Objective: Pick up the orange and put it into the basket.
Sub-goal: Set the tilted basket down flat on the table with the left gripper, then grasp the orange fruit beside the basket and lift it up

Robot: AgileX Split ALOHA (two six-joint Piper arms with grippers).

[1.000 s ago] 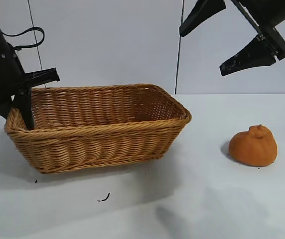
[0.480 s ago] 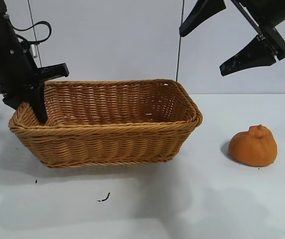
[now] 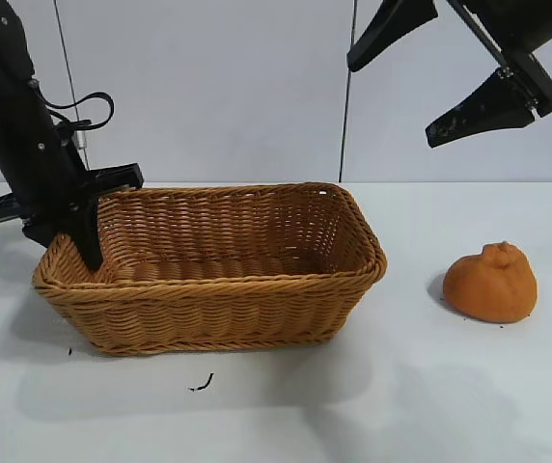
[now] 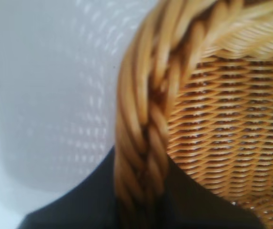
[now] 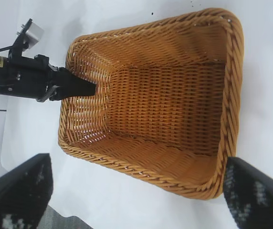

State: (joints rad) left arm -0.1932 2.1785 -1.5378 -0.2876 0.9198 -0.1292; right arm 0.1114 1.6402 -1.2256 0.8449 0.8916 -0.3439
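My left tool [image 3: 91, 253] is clamped on the braided rim at the left end of the basket [image 3: 218, 299], one finger inside the wall and one outside; in my left wrist view the rim [image 4: 143, 143] runs straight down between the dark fingers. My right tool [image 3: 430, 82] hangs high above the worktop [image 3: 401, 386], its fingers spread wide and empty, up and a little left of the orange [image 3: 490, 282]. The orange sits on the worktop well to the right of the basket, apart from it, with nothing touching it.

I judge the orange light and somewhat soft: its skin looks matte and lumpy, so it should not slip, but a hard squeeze could dent it. It looks squat and a little lopsided, with a small knob on top, so I would come down over it and take it across its broad middle, below the knob, rather than pinching the knob itself. The basket looks stiff but light, liable to slide or tip if I tug at its rim.

The orange is missing from both wrist views. My right wrist view shows my left tool on the rim, the worktop around and the basket's inside [image 5: 165, 105], which holds nothing, and my fingertips are cut off at the frame edge. The orange's far side and underside are hidden
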